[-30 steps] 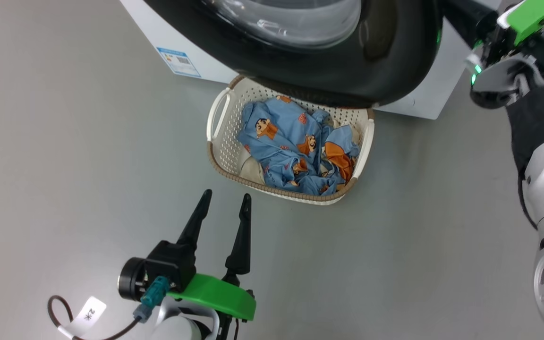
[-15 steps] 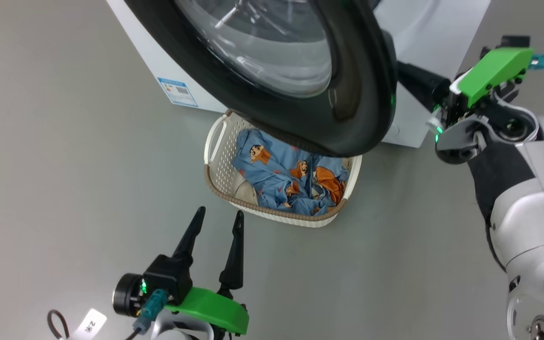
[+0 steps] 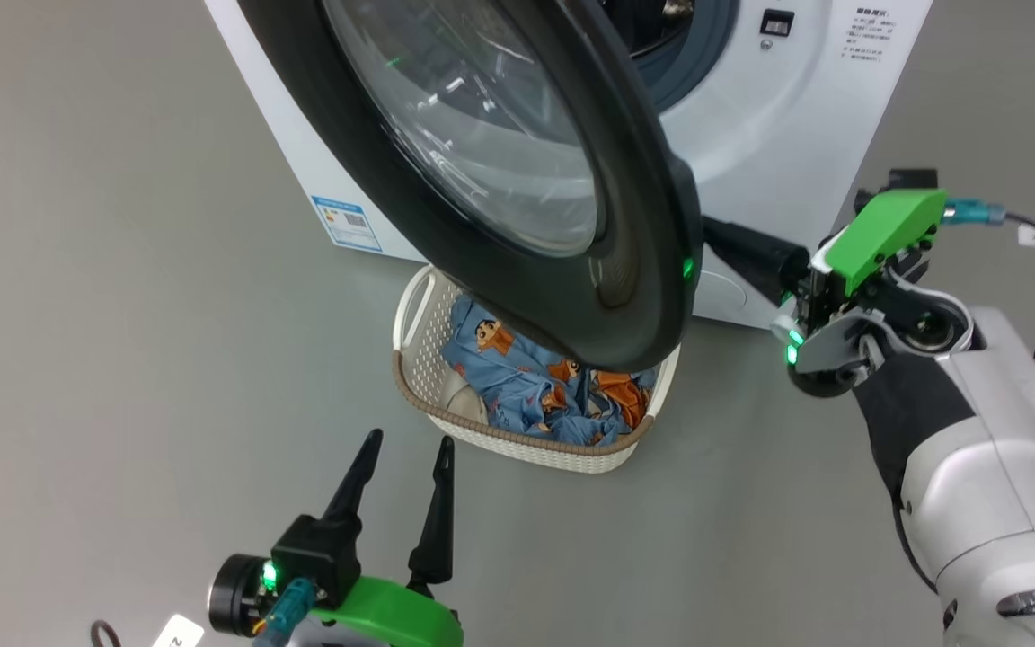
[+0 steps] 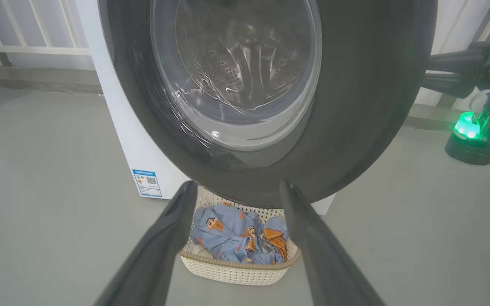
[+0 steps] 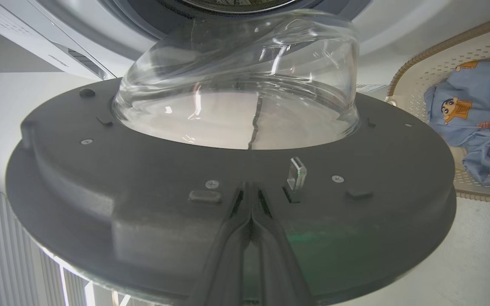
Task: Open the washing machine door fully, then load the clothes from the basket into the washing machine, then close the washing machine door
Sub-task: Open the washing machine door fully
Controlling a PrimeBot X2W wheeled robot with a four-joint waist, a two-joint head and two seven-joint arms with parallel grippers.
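The door (image 3: 482, 144) stands partly open, angled out from the washer (image 3: 778, 117), and its black rim hangs over the far part of the basket (image 3: 526, 440). The basket sits on the floor (image 3: 122, 359) just in front of the washer, with the blue and orange clothes (image 3: 526, 386) heaped inside it. The right gripper (image 5: 250, 187) reaches in from the right behind the door. Its fingers are pressed together with nothing between them, the tips against the door's grey inner face near its edge, beside the latch. The left gripper (image 3: 410, 438) hangs over the floor on the basket's near side, apart from it, jaws spread wide and empty, pointing toward the basket. A blue label (image 3: 345, 223) shows low on the washer's left.
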